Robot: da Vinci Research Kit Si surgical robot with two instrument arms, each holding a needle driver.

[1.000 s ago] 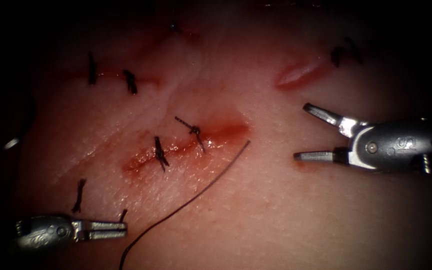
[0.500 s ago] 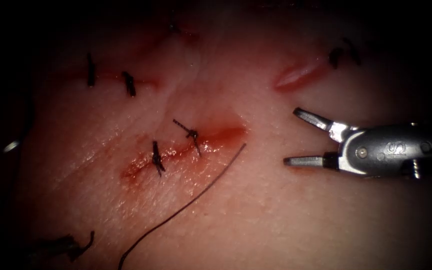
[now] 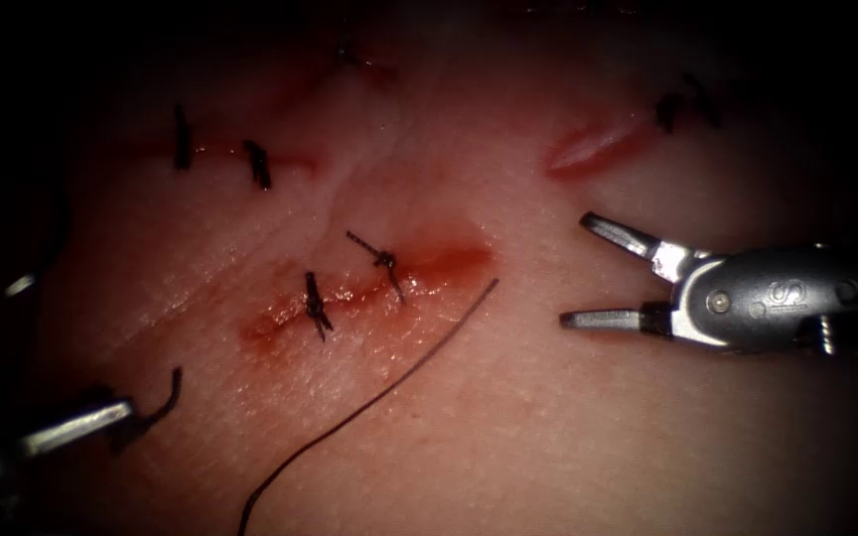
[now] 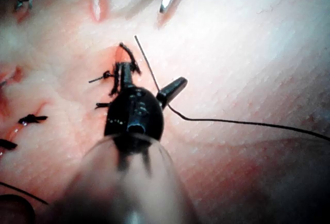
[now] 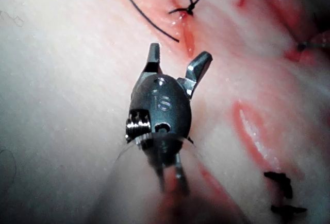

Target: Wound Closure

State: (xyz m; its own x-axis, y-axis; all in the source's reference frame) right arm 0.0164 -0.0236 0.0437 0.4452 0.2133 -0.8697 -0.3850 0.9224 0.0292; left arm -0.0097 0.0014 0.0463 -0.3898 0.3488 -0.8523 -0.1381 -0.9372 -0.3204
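On the tissue (image 3: 548, 417), centre: the cut (image 3: 280, 323) is seen running slantwise, its edges drawn together by two stitches (image 3: 317, 306) with short cut ends.
Red fluid (image 3: 449, 263): spread along the cut, densest at its right end.
Right hand (image 3: 576, 269): placed to the right of the cut and apart from it; jaws spread wide, nothing held between them. The same wide spread is seen in the right wrist view (image 5: 180, 51), the tips pointed toward the cut.
Left hand (image 3: 146, 402): placed well to the left of the cut and lower in the endoscope view, in dim light. In the left wrist view (image 4: 153, 74) the jaws are seen parted; nothing can be made out held between them. A dark scrap of cut thread clings to the tip of one jaw.
Thread (image 3: 379, 397): one loose dark strand laid on the tissue surface, gripped by neither hand. Its free end is found just beside the right end of the cut; from there it runs down and leftward to the lower edge of the endoscope view. It is also seen in the left wrist view (image 4: 232, 121) and the right wrist view (image 5: 144, 20).
Needle: a short bright curved piece (image 3: 22, 286) is seen at the dim left edge, well left of the cut and apart from both hands; whether it is the needle, or is in the tissue, cannot be told.
Other cuts: one at upper left closed with dark stitches (image 3: 258, 164); one at upper right (image 3: 593, 147) gaping, with a stitch at its far end.
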